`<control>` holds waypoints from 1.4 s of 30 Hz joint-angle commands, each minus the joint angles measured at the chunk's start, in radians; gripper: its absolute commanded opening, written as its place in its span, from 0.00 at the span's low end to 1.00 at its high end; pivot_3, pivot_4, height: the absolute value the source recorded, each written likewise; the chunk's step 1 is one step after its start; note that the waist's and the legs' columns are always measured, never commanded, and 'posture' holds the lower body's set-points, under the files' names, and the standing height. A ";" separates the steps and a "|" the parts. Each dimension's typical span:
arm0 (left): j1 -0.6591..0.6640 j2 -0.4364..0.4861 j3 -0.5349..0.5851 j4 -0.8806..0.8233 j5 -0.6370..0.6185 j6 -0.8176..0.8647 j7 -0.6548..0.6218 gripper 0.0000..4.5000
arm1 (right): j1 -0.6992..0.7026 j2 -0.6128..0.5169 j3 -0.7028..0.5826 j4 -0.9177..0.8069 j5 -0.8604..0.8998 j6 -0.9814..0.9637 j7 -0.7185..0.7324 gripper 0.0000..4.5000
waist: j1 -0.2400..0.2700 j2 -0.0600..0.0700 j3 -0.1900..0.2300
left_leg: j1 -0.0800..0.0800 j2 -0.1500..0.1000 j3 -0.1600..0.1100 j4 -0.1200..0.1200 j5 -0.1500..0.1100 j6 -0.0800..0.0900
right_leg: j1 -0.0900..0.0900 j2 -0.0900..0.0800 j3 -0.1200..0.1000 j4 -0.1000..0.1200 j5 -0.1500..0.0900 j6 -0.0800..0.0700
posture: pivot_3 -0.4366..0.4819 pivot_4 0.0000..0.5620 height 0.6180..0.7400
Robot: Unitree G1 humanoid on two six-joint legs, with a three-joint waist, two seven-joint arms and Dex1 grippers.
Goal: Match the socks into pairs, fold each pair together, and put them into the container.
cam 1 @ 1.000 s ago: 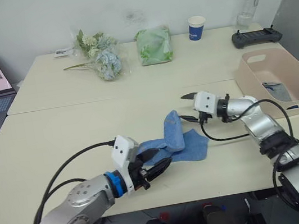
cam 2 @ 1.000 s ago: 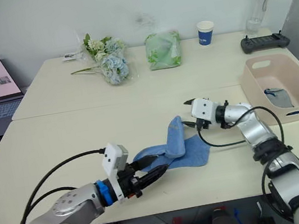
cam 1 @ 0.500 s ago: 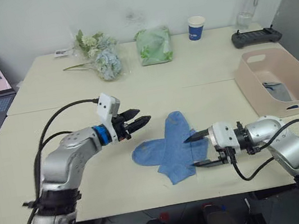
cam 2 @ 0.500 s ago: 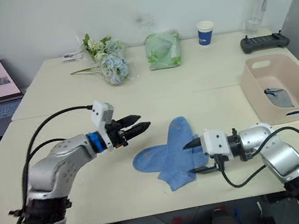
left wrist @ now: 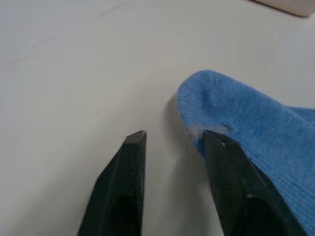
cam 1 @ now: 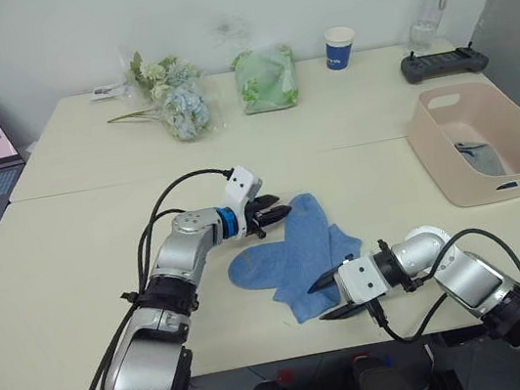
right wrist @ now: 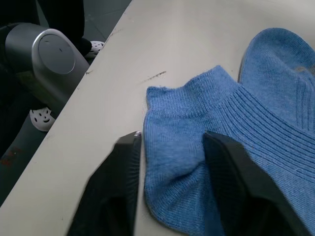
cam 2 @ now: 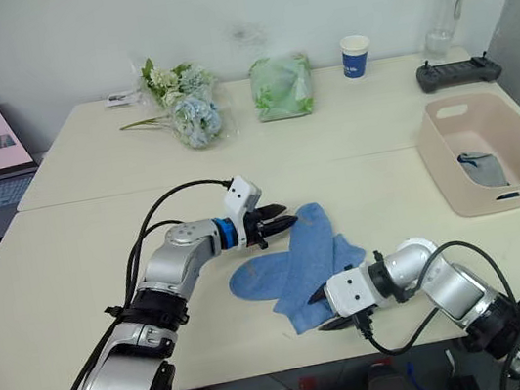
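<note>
While both pincers [cam 1: 276, 217] [cam 1: 328, 298] gape around the light blue socks [cam 1: 294, 254], the container [cam 1: 443, 161] half hides a grey sock [cam 1: 480, 158].

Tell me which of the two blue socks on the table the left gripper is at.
The upper sock, lying across the other sock: the open left gripper is at its rounded toe, the end farther from the right gripper.

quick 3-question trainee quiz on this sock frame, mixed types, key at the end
1. True or false: the left gripper is shut on a light blue sock.
2. Which end of the sock lies between the open right gripper's fingers? A) toe B) cuff
3. What lies in the pink container?

Key:
1. False; it is open at the sock's toe.
2. B.
3. A folded grey pair of socks.
</note>
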 commanded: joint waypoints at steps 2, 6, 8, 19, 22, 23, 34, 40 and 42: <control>-0.020 -0.013 0.013 0.003 0.009 -0.017 -0.047 0.05 | 0.015 -0.007 -0.035 -0.069 0.048 0.026 0.003 0.08 | 0.000 0.000 0.000 | 0.000 0.000 0.000 0.000 0.000 0.000 | 0.000 0.000 0.000 0.000 0.000 0.000 | 0.48 0.27 1.00; -0.011 -0.032 0.033 -0.022 -0.017 0.024 -0.070 0.00 | 0.014 -0.012 -0.044 -0.080 0.053 0.037 0.003 0.00 | 0.000 0.000 0.000 | -0.001 0.000 0.000 0.001 0.000 0.000 | 0.000 0.000 -0.001 0.000 0.000 0.000 | 0.48 0.27 1.00; -0.013 -0.034 0.034 -0.019 -0.005 0.022 -0.069 0.00 | 0.006 -0.010 -0.047 -0.085 0.058 0.046 0.003 0.00 | 0.000 0.000 0.000 | -0.001 0.000 -0.001 0.001 0.000 0.000 | 0.000 0.000 -0.001 0.000 0.000 0.000 | 0.48 0.27 1.00; 0.040 0.023 0.127 -0.130 -0.040 0.077 -0.022 0.00 | -0.017 -0.014 -0.102 -0.140 0.108 0.070 -0.008 0.00 | -0.003 0.000 0.000 | -0.001 0.000 -0.001 0.001 0.000 0.000 | 0.000 0.000 -0.001 0.000 0.000 0.000 | 0.48 0.27 1.00; 0.128 0.066 0.195 -0.282 -0.088 0.159 0.012 0.00 | -0.022 -0.025 -0.145 -0.161 0.152 0.069 -0.002 0.00 | -0.008 0.000 0.000 | -0.001 0.001 -0.001 0.000 0.000 0.000 | -0.001 -0.001 0.001 0.001 0.000 0.000 | 0.48 0.27 1.00; 0.156 0.077 0.209 -0.331 -0.101 0.187 0.020 0.00 | -0.025 -0.027 -0.157 -0.160 0.161 0.064 -0.001 0.00 | -0.008 0.000 0.000 | 0.000 0.001 -0.001 0.000 0.000 0.000 | -0.001 -0.001 0.001 0.001 0.000 0.000 | 0.48 0.27 1.00; 0.553 0.075 0.394 -0.970 -0.360 0.505 0.229 0.00 | -0.213 0.026 -0.204 0.302 0.142 -0.178 0.063 0.00 | -0.001 0.000 0.000 | 0.000 0.001 -0.001 0.000 0.000 0.000 | 0.001 -0.002 0.001 0.000 0.000 0.000 | 0.48 0.27 1.00; 0.676 0.051 0.407 -1.090 -0.389 0.545 0.344 0.00 | -0.269 0.050 -0.205 0.445 0.114 -0.253 0.083 0.05 | -0.001 0.000 0.000 | 0.001 0.001 0.000 0.000 0.000 0.000 | 0.001 -0.002 0.001 0.000 0.000 0.000 | 0.48 0.27 1.00; 0.707 0.056 0.394 -1.100 -0.373 0.527 0.358 0.00 | -0.277 0.044 -0.218 0.452 0.114 -0.257 0.079 0.16 | -0.001 0.000 0.000 | 0.001 0.001 0.000 0.000 0.000 0.000 | 0.001 -0.001 0.001 0.001 0.000 0.000 | 0.48 0.27 1.00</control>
